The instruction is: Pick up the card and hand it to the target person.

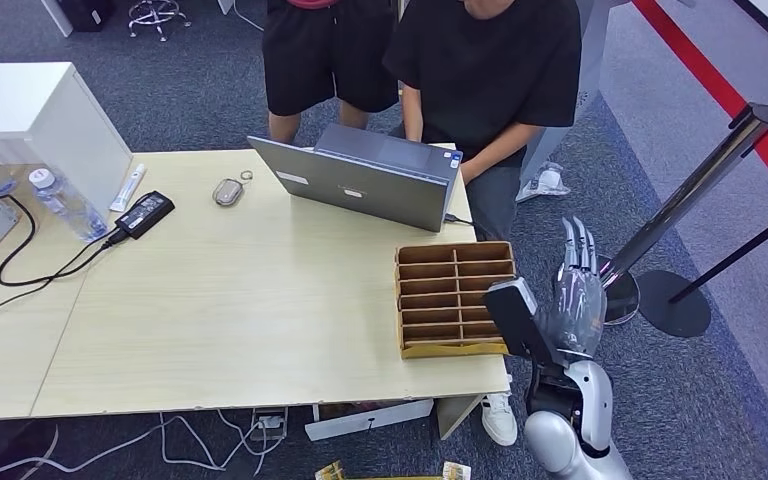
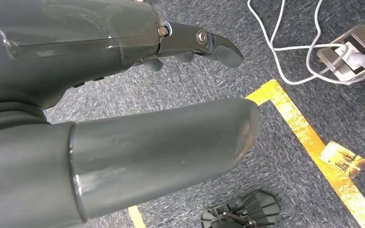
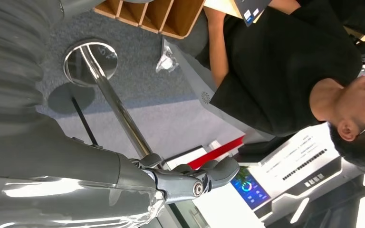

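Overhead, right hand empty, fingers straight, beside organizer | left hand over floor, loosely extended, empty

Grey-blue carpet covers the floor; a pale wooden tabletop stands on it, a white cabinet at its far left corner; a chrome stanchion with a black base holds up a red barrier belt; yellow tape marks the carpet.
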Robot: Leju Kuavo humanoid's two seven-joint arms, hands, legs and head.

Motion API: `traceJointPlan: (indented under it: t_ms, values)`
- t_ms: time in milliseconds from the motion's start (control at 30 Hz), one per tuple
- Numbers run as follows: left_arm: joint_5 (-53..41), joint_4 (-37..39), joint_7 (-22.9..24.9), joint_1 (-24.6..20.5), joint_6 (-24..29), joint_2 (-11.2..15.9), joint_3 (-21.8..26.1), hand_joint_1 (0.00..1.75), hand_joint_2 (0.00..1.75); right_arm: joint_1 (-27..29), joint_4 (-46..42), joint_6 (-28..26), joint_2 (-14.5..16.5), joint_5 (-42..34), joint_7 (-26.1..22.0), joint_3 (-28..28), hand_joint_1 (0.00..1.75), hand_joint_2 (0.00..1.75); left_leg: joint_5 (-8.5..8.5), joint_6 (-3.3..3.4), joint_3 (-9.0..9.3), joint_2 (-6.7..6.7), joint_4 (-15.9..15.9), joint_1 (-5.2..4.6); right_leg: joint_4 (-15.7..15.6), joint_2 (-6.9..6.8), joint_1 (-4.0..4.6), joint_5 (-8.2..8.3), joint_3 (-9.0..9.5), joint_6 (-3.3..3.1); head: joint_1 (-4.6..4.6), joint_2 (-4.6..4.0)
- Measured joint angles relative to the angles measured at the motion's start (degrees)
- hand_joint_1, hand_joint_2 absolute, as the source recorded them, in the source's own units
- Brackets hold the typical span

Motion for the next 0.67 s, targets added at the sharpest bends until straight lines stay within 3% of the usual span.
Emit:
traceJointPlan:
  t_ms: [667]
  values:
    - [0.26,0.00,0.48,0.00,0.15,-0.02,0.06,0.00,0.00,0.87,1.45,-2.01,1.36,-2.93,-0.35,0.17,0.00,1.75,0.00,0.00,0.00,0.00,0.00,0.00,0.00,0.00,0.00,0.00,0.00,0.00,0.01,0.00]
